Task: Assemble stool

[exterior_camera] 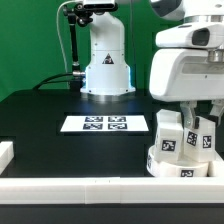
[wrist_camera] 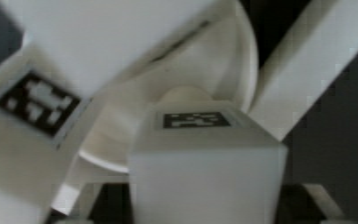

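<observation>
1. The marker board (exterior_camera: 94,123) lies flat on the black table (exterior_camera: 40,120) toward the exterior view's left of centre — a thin white strip printed with 4 black-and-white square tags.
2. A white border rail (exterior_camera: 100,187) runs along the near edge of the table, smooth and straight-sided.
3. The stool (exterior_camera: 181,150) stands at the exterior view's right, just behind the rail: a short round white seat (exterior_camera: 178,166) with blocky white legs rising from it, each carrying a black-and-white tag.
4. I can make out 3 legs in the exterior view; one leg (exterior_camera: 169,140) on the exterior view's left side of the cluster shows its tag clearly.
5. The plastic looks matte and hard, with squared edges on the legs and a curved wall on the seat.
6. The gripper (exterior_camera: 188,108) hangs directly over the legs — the wrist view shows a tagged leg (wrist_camera: 197,160) close up, and the fingers clamp it.
</observation>
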`<state>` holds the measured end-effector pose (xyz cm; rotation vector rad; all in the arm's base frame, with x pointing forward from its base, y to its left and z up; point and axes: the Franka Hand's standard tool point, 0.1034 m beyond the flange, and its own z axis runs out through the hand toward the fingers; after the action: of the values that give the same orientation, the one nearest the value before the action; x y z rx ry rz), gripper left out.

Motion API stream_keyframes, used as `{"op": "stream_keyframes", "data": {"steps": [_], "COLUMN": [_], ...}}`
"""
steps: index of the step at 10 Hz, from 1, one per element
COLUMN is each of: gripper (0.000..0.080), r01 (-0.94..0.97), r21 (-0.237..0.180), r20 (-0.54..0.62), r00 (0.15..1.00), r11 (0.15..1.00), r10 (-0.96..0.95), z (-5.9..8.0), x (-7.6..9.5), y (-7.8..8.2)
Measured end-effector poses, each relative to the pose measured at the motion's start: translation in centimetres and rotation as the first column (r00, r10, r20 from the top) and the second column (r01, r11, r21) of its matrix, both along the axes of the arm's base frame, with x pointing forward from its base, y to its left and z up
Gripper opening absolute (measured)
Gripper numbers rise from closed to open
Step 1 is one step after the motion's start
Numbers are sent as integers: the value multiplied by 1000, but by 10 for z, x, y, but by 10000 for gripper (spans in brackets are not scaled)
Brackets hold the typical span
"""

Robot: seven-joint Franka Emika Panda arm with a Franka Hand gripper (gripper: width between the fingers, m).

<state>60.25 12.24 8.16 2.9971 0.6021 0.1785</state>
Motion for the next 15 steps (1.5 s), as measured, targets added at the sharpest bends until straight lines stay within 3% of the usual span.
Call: {"op": "stream_keyframes", "data": {"steps": [6, 9, 13, 15], "gripper": [343, 343, 343, 343], "r01": [353, 533, 785, 903], "r21": [71, 107, 156, 172], "r20": [-8, -28, -95, -153], "r00": [936, 845, 616, 418], "r11": [933, 839, 599, 393], "r10": [-353, -534, -782, -895], "z": [-1, -1, -3, -3], "x": [-1, -1, -3, -3], "y": [0, 0, -2, -1]}}
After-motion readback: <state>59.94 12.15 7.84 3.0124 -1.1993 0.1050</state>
